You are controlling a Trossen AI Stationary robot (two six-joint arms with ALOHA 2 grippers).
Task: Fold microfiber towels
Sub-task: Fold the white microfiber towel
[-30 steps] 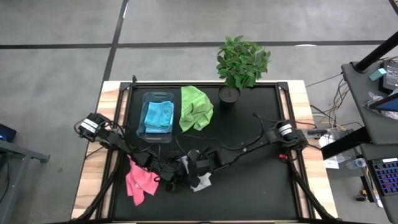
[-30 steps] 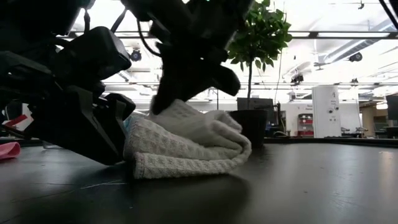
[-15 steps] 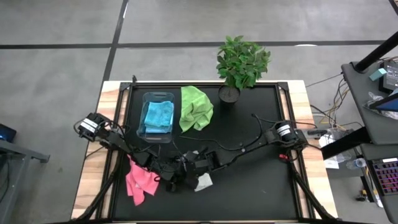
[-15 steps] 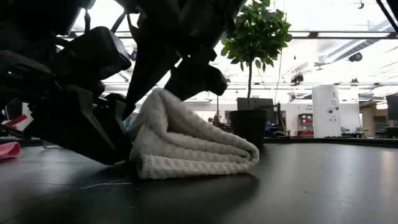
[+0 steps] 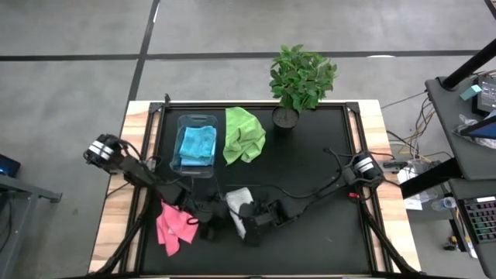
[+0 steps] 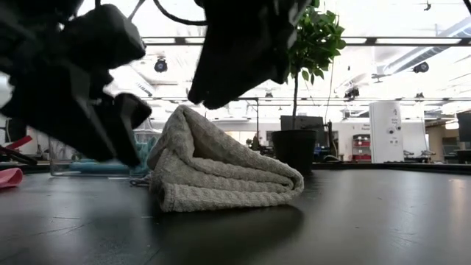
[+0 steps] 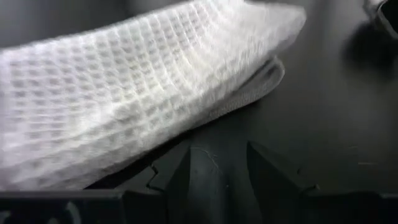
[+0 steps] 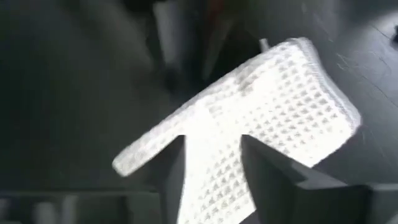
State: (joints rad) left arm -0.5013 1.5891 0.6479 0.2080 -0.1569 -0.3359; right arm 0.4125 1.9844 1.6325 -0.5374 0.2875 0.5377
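A pale grey-white waffle towel (image 5: 236, 200) lies folded over on the black table, its thick folded edge (image 6: 287, 184) resting on the tabletop. My left gripper (image 7: 222, 152) hovers open just left of the towel and off the table. In the low view my right gripper (image 6: 243, 51) hangs open above the towel; the right wrist view shows only the cloth beyond its fingers. A pink towel (image 5: 174, 225) lies crumpled at the near left. A lime green towel (image 5: 244, 133) lies farther back. A light blue towel (image 5: 198, 143) lies in the clear bin.
The clear plastic bin (image 5: 180, 155) stands at the far left of the mat, beside the green towel. A potted plant (image 5: 301, 77) stands at the far edge. The right half of the black mat (image 5: 325, 225) is bare.
My right gripper has let go of the white towel's upper fold, lifted off it and drawn back toward the table's near edge. The released fold sprang up, and still stands raised above the lower layers. My left gripper has risen from the tabletop beside the towel.
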